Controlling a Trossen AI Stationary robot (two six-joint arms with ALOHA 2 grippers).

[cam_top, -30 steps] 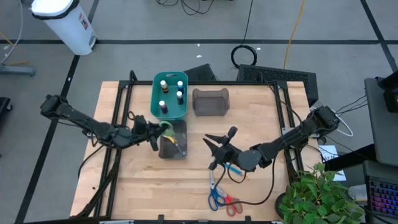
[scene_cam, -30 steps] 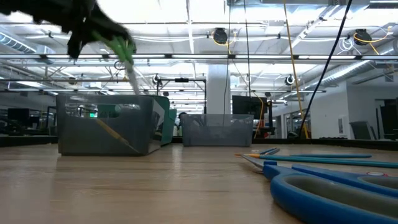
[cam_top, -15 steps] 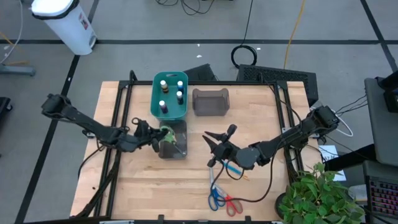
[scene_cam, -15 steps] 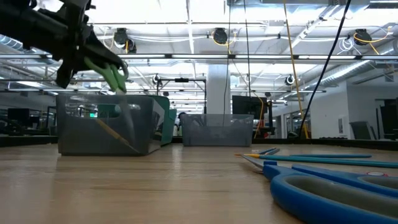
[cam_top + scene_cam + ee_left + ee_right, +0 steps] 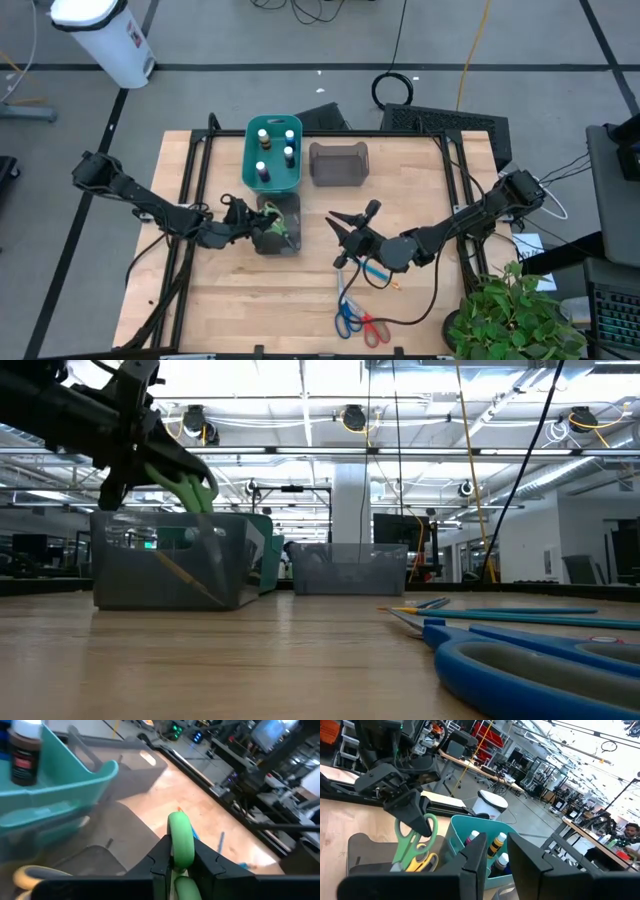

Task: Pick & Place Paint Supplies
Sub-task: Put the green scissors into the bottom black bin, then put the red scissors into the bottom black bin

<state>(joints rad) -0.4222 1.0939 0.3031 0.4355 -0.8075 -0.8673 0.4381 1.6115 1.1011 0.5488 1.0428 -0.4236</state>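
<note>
over the near grey bin (image 5: 279, 226), left gripper (image 5: 252, 222) pinches the green scissors (image 5: 188, 484) by a handle loop, blades hanging into the bin. right gripper (image 5: 350, 232) hovers mid-table, jaws narrowly apart, empty. blue scissors (image 5: 345, 310) lie near the front edge; bottles (image 5: 262, 172) stand in the teal bin (image 5: 252, 151).

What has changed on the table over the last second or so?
The left gripper, fingers still shut on the green scissors, has brought them lower over the grey bin, blades dipping inside. The right gripper has not moved, nor have the teal bin and the blue scissors.
</note>
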